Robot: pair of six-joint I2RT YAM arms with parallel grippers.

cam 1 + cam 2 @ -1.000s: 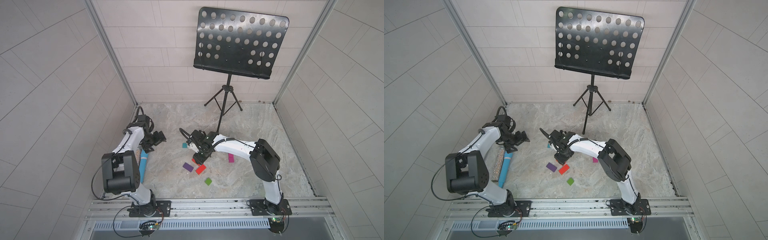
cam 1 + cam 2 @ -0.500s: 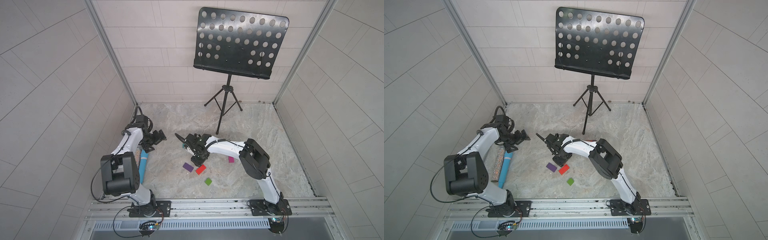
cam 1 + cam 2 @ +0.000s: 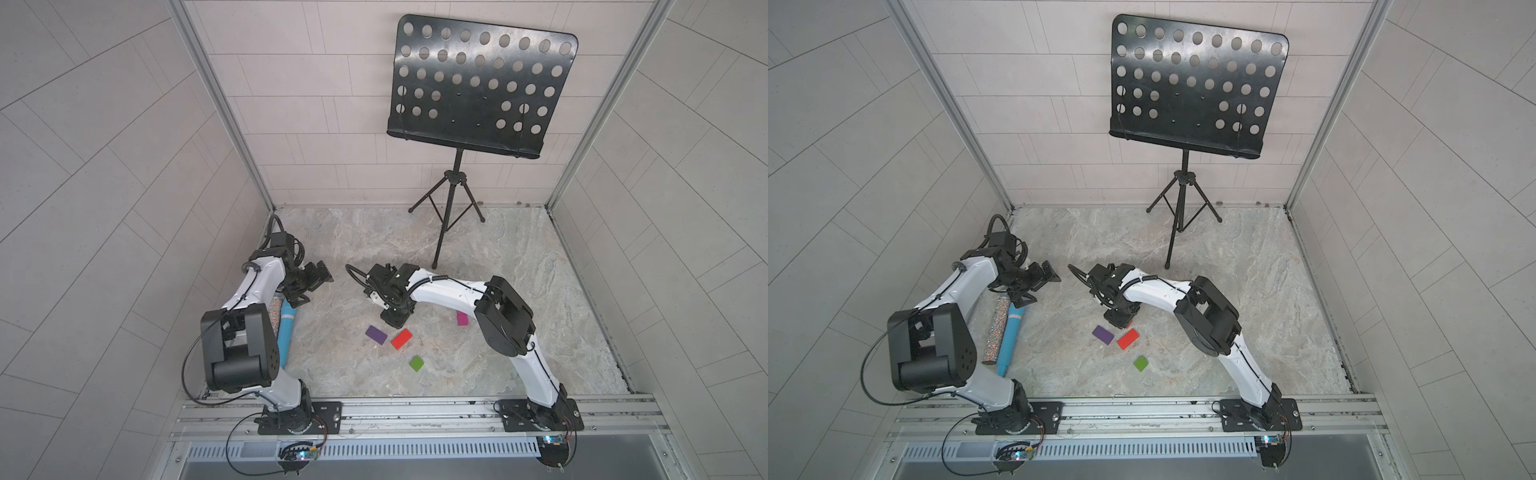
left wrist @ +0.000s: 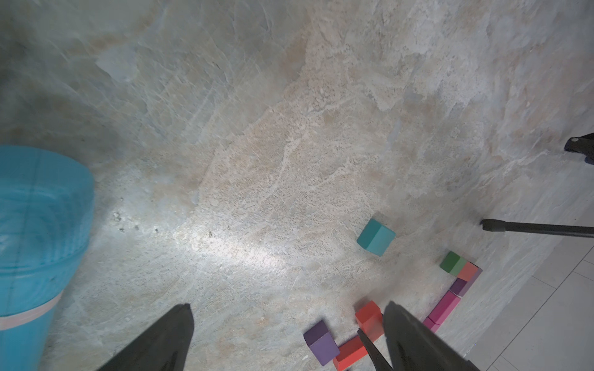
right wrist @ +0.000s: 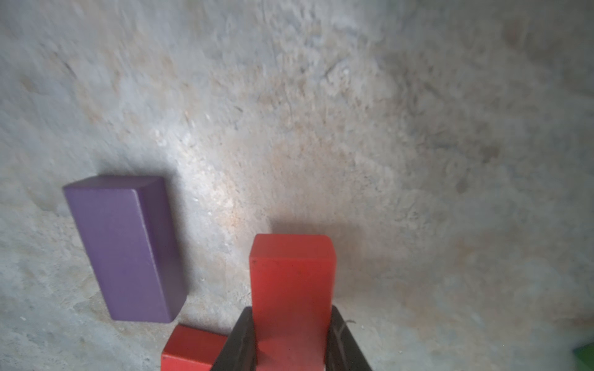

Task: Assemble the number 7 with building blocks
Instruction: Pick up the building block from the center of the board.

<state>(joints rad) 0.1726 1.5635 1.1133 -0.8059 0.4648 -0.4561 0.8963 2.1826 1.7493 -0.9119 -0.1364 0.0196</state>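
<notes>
Marble-patterned floor point(image 3: 561, 270) in a tiled booth, a black music stand point(image 3: 478, 87) looming at upper centre, is where I am assembling the number 7 point(image 4: 463, 286) by remote control. My right gripper point(image 5: 291, 310) is clamping a red block point(image 5: 291, 276) between its jaws at the lower centre of the right wrist view. A second ago those jaws were standing partly apart over the same patch, so the grasp is only just being made. Whether the block is leaving the floor yet, I cannot tell.

My left gripper point(image 4: 287, 306) is hanging wide open and holding nothing at the left of both top views. It sits beside a blue cylinder point(image 3: 1011, 336) and a glittery silver cylinder point(image 3: 996, 328), much as it did a second ago.

The started figure is showing at the lower right of the left wrist view: green, orange-red, purple and magenta pieces touching in a bent row. In both top views the right arm is hiding most of it.

Lying loose at lower centre are a purple block point(image 3: 376, 335), a second red block point(image 3: 401, 338) and a green block point(image 3: 416, 363). A teal block point(image 4: 375, 237) sits just up-left of the figure. I am judging that the pick-up is done and that carrying the red block to the figure's open end is coming next.
</notes>
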